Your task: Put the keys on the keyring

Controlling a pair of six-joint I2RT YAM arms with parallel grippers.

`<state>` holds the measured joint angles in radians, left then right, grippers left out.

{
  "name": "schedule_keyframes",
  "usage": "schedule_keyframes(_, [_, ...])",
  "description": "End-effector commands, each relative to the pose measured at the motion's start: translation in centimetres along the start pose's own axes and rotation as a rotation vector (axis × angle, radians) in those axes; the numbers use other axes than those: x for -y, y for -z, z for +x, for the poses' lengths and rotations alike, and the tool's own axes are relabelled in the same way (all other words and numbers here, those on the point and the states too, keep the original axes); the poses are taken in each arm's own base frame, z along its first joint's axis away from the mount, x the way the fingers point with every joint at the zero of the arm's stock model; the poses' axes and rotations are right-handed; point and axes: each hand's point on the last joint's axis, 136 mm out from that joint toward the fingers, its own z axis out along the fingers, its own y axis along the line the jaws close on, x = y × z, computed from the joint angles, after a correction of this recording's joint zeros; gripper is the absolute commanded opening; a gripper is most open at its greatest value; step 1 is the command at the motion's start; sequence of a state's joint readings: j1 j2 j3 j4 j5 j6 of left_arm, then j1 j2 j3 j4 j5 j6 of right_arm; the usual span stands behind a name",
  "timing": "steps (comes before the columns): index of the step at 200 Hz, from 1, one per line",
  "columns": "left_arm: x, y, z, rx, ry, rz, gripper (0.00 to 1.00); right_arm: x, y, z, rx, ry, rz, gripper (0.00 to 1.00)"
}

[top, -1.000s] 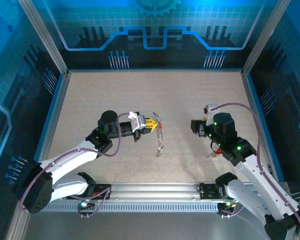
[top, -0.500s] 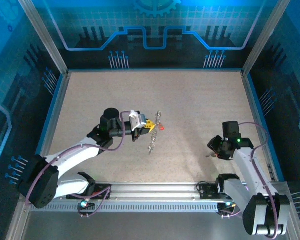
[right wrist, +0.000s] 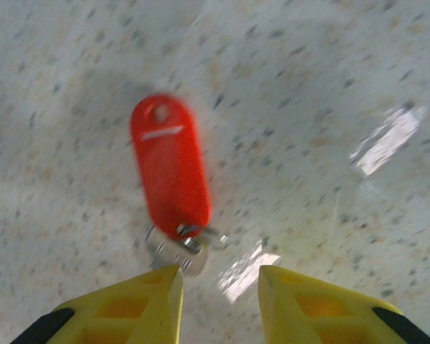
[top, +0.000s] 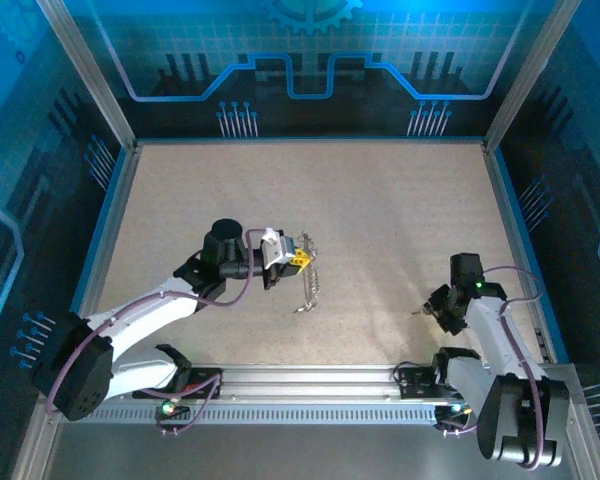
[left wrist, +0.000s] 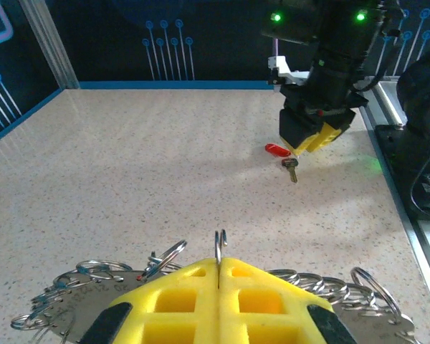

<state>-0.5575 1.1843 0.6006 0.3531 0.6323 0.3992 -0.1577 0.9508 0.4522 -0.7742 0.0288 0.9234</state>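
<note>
We find no legible text, number, brand or sign: the pale strip [right wrist: 162, 132] on the red oval plastic key tag [right wrist: 172, 183] is blurred beyond reading, and the blue printed wall panels [top: 300, 60] carry circuit-style line graphics only, with no lettering we can make out.

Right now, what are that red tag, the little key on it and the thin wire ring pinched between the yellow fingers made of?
The red tag: likely plastic, smooth and evenly coloured with a faint sheen. The key: seemingly metal, silvery and reflective, though blurred. The keyring: thin silver-grey metal wire, judging by its bright glint.
</note>
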Motion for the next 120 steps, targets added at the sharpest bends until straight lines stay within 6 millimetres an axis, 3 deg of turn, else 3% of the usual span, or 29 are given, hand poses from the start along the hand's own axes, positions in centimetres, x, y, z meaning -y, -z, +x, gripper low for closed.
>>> schedule_keyframes(1, [0.3,0.1,-2.3,0.035,-0.077,0.01,0.0,0.0,-0.5,-0.9,-0.007,-0.009,-0.007,0.38])
schedule_keyframes(26, [0.4,0.0,-2.0,0.025,-0.082,0.013,0.0,-0.6,-1.0,-1.3,-0.003,0.012,-0.028,0.4])
schedule_keyframes(43, [0.4,0.0,-1.9,0.021,-0.085,0.01,0.0,-2.0,-1.6,-1.2,-0.028,0.042,-0.104,0.41])
schedule_keyframes(66, [0.4,0.0,-1.7,0.013,-0.083,0.007,0.0,-4.0,-1.7,-0.8,-0.055,0.095,-0.203,0.28])
schedule_keyframes(120, [0.4,0.0,-1.6,0.006,-0.086,0.007,0.0,-4.5,-0.5,-0.7,-0.028,0.152,-0.231,0.25])
